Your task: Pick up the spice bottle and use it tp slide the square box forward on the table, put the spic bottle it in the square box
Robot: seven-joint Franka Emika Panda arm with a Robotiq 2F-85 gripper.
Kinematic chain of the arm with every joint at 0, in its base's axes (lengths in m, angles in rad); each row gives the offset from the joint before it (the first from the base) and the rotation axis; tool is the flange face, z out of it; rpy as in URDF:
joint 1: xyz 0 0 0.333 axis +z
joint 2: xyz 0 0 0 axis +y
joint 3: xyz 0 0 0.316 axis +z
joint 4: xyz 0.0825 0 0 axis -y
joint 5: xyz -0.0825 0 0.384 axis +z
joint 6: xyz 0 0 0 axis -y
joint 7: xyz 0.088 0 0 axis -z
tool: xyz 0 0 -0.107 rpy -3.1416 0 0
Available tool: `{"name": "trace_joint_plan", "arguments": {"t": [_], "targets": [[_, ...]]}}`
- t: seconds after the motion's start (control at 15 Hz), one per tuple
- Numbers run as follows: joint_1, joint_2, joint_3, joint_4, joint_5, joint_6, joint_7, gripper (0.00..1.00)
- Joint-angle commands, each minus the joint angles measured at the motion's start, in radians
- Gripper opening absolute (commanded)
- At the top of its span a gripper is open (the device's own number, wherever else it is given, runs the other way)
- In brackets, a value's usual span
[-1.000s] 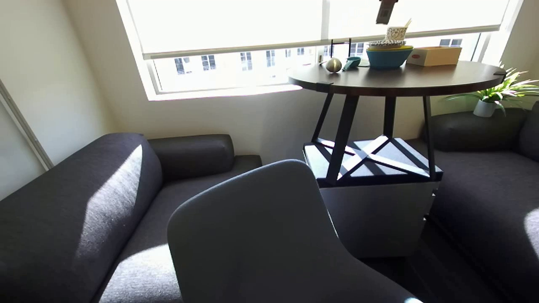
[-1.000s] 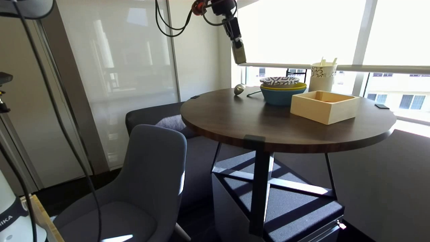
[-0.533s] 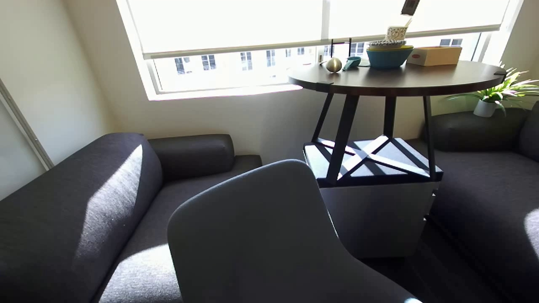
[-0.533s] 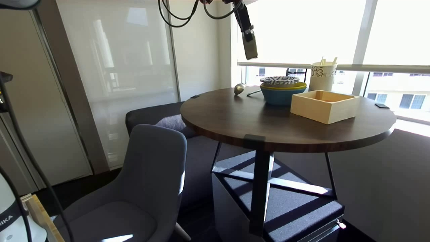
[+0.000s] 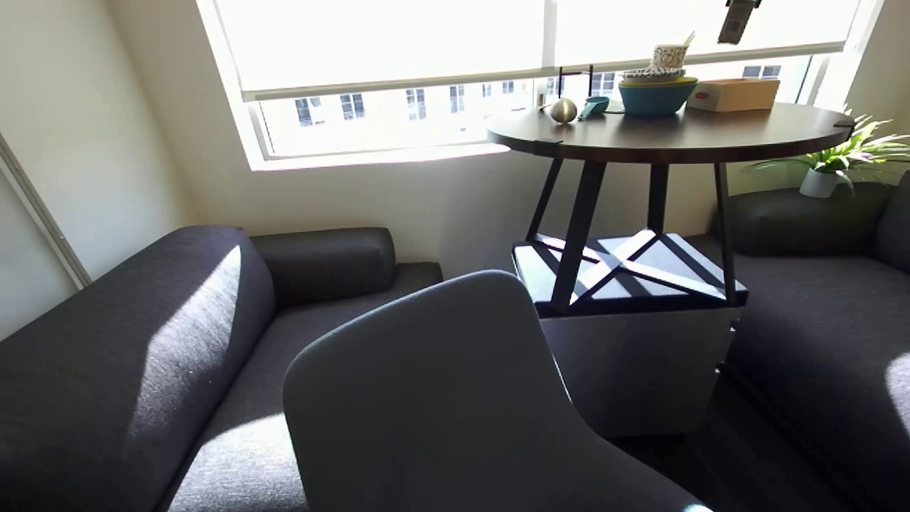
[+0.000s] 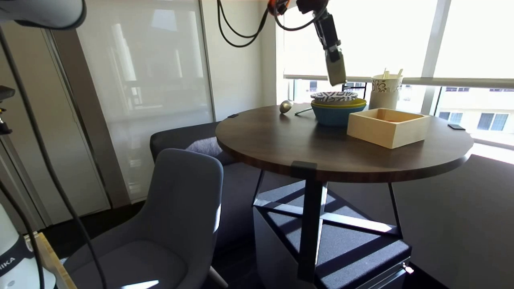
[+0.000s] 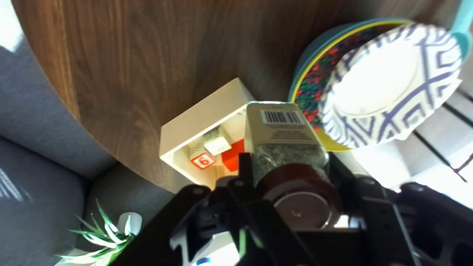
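My gripper (image 7: 290,166) is shut on the spice bottle (image 7: 284,136). The bottle has a dark red cap toward the wrist camera, green flakes inside and a pale label with a barcode. In an exterior view the gripper (image 6: 333,53) holds the bottle (image 6: 336,71) tilted in the air, above and behind the table top (image 6: 277,140). The bottle also shows at the top of an exterior view (image 5: 736,23). The tan square box (image 6: 373,130) stands on the table. In the wrist view the box (image 7: 207,114) holds small blocks, and the bottle hides part of it.
A blue bowl (image 6: 333,116) with a yellow bowl and a patterned plate stands beside the box. A patterned cup (image 6: 385,90) with sticks is behind them. A round metal item (image 6: 286,106) and a teal utensil (image 5: 596,105) lie farther along. A grey chair (image 6: 184,192) stands by the table.
The gripper, holding the bottle, has moved to the right in both exterior views, rising a little first and then coming lower. The box and bowls have not moved.
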Motion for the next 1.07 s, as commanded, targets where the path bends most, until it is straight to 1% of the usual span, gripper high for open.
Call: {"name": "trace_joint_plan", "arguments": {"t": [0.0,0.2,0.4,0.6,0.67,0.73,0.87,1.0], "targets": [[-0.09,0.154,-0.014,0.21,0.041,-0.054,-0.002,0.24],[-0.146,0.228,0.016,0.298,0.113,-0.059,0.045,0.24],[-0.173,0.288,0.035,0.387,0.169,-0.097,0.103,0.24],[-0.178,0.331,0.035,0.454,0.172,-0.118,0.159,0.24],[-0.18,0.33,0.048,0.447,0.153,-0.101,0.194,0.24],[-0.183,0.341,0.052,0.464,0.155,-0.101,0.219,0.24],[-0.197,0.359,0.075,0.487,0.182,-0.101,0.3,0.24],[-0.202,0.378,0.077,0.509,0.174,-0.103,0.394,0.24]]}}
